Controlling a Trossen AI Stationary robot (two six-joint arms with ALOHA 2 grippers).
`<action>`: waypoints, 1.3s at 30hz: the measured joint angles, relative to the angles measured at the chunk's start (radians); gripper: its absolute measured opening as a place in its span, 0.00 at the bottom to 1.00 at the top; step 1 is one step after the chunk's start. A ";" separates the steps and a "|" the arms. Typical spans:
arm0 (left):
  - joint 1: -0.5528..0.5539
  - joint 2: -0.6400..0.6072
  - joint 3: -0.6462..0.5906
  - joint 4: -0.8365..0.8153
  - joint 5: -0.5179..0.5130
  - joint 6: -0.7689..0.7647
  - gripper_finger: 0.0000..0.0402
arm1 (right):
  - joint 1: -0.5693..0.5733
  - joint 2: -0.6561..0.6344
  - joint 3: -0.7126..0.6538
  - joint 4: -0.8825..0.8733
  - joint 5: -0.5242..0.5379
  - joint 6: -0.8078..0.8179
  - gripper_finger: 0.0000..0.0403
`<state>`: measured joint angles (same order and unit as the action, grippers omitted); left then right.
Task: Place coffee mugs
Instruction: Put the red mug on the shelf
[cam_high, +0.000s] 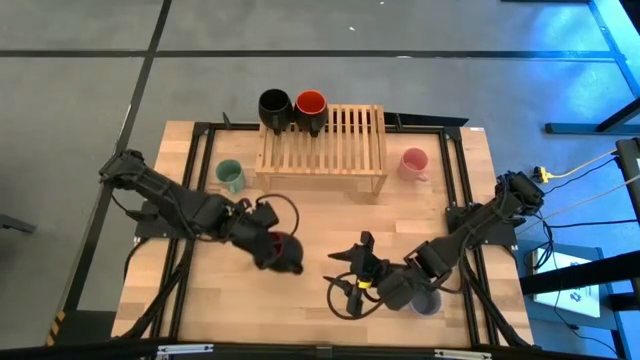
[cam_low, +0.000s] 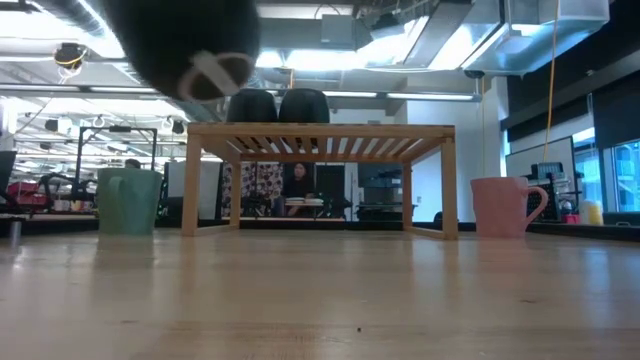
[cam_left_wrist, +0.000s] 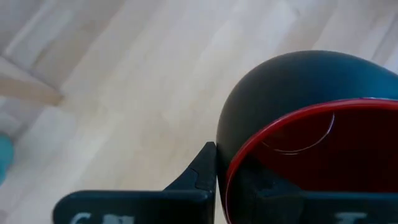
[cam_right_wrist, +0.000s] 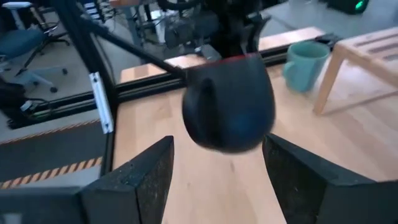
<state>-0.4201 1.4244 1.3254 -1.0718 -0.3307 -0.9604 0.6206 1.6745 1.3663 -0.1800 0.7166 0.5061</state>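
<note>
My left gripper (cam_high: 272, 240) is shut on the dark red mug (cam_high: 287, 251), above the table's near middle; the mug also shows in the low view (cam_low: 180, 40). My right gripper (cam_high: 342, 277) is open and empty just right of that mug, its fingers pointing at it (cam_right_wrist: 229, 106). The lavender-grey mug (cam_high: 427, 301) stands partly under the right arm. The black mug (cam_high: 275, 106) and the orange-red mug (cam_high: 311, 105) stand on the slatted wooden rack (cam_high: 340, 140) at its far left. The green mug (cam_high: 230, 176) and the pink mug (cam_high: 413, 163) stand on the table. My left gripper holds the dark red mug by its rim wall (cam_left_wrist: 225, 163), one finger (cam_left_wrist: 200, 174) outside and the other inside the hollow. The fingers come from above, slanting down from the table's left. The mug hangs clear of the table, mouth up, its handle (cam_right_wrist: 198, 115) to one side.
The rack stands at the table's far middle, with free slats to the right of the two mugs. A black frame rail (cam_high: 200, 200) runs along the table's edges. Bare wood (cam_high: 330, 215) lies between the rack and the grippers. A person (cam_low: 298, 182) sits far behind the table.
</note>
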 joint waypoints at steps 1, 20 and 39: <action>0.020 0.002 0.000 0.012 -0.008 0.006 0.03 | -0.008 0.004 0.000 0.008 0.006 -0.012 0.58; 0.203 0.042 0.000 0.084 0.064 0.125 0.03 | -0.103 0.136 0.000 0.075 0.098 -0.188 0.58; 0.228 0.071 -0.001 0.100 0.097 0.116 0.03 | -0.168 0.189 0.001 0.108 0.103 -0.202 0.31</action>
<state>-0.1917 1.4956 1.3247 -0.9718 -0.2339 -0.8446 0.4522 1.8633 1.3670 -0.0722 0.8198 0.3040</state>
